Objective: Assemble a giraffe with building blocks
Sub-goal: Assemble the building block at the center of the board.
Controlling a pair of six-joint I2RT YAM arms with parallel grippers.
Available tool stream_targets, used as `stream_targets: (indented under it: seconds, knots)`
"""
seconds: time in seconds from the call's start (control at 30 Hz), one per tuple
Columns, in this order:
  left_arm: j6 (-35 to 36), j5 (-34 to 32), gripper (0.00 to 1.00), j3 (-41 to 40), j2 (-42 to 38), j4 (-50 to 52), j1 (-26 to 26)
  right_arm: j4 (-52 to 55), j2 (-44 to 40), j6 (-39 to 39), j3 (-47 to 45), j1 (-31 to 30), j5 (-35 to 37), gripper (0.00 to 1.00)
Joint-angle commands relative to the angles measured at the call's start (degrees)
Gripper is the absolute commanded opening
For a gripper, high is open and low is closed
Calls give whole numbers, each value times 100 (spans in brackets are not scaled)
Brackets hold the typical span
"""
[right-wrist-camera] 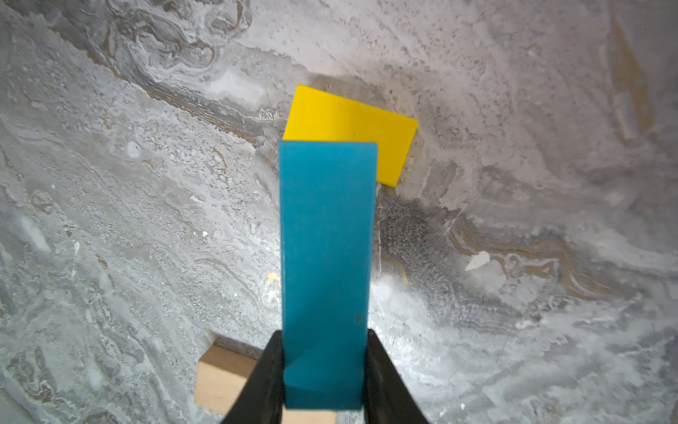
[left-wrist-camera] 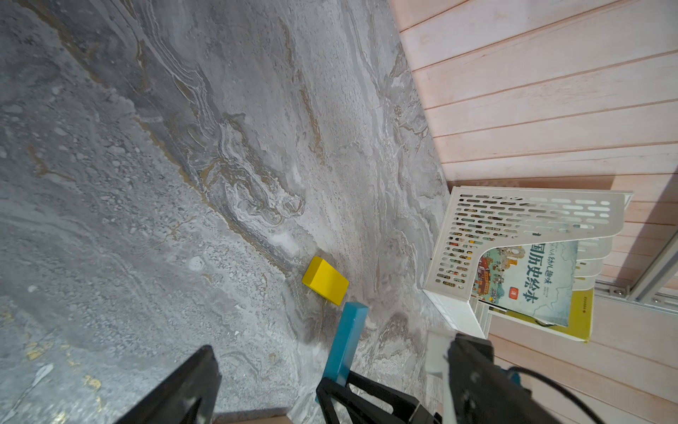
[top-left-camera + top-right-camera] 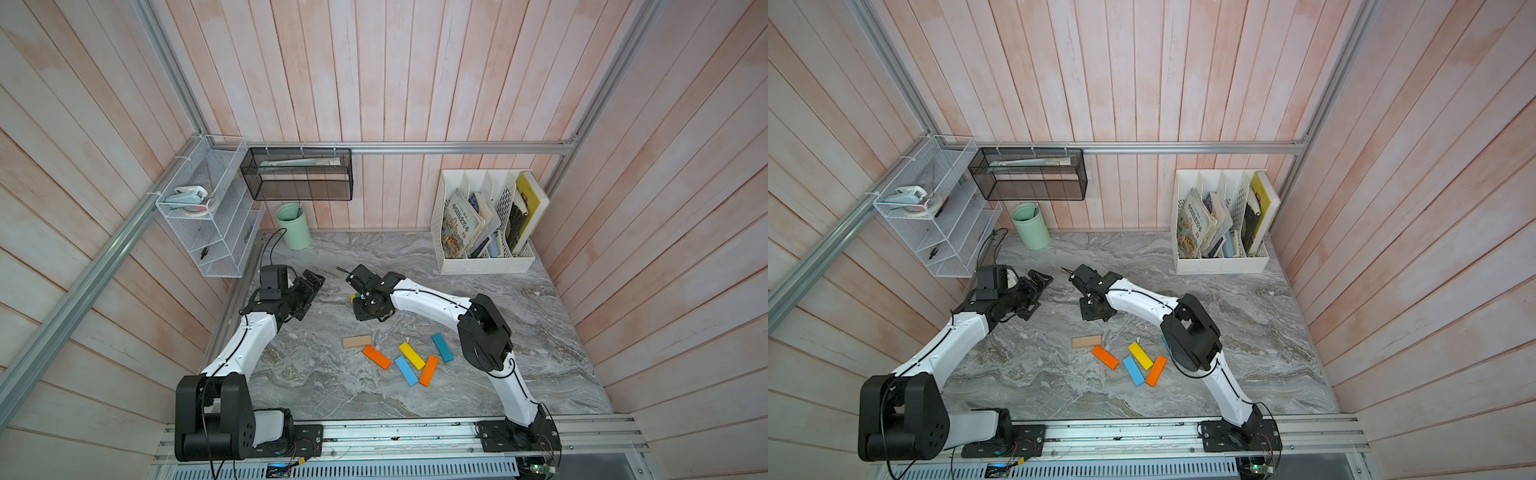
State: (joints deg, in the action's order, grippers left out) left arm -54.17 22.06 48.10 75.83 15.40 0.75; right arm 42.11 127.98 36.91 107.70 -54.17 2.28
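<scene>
My right gripper (image 1: 323, 336) pinches the teal block (image 1: 326, 238) near one end; I judge it light, stiff, slippery. Left gripper (image 3: 309, 291) is open.

Teal block (image 1: 326, 238) clamped at one end in right claw (image 1: 324, 345), free end beside flat yellow block (image 1: 352, 124). Separate loose cluster, all flat, skewed: tan block (image 3: 356, 342), orange block (image 3: 376, 357), second yellow (image 3: 412, 355), light-blue block (image 3: 406, 370), second orange (image 3: 429, 371), second teal (image 3: 442, 347).

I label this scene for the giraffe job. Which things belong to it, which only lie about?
Job: small flat rectangular blocks: teal in right pincer, second teal, two yellow, two orange, light blue, tan wood.
Lying about: mint-green cup, white book rack, black mesh basket, white wire shelf.
</scene>
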Motion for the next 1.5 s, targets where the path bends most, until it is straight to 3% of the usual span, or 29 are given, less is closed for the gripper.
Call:
stream_targets:
  seconds: [0.0,0.57,0.97,1.47]
  knots:
    - [-19,19,100,147,-69,-117,55,271,199,279,88,30,153,19]
    - [-23,140,100,60,-75,-186,136,262,399,533,-1,-6,202,19]
    - [3,194,100,0,-106,-198,197,240,515,563,19,-14,19,39]
    - [-6,281,100,-107,-146,-283,259,333,108,472,85,-58,373,45]
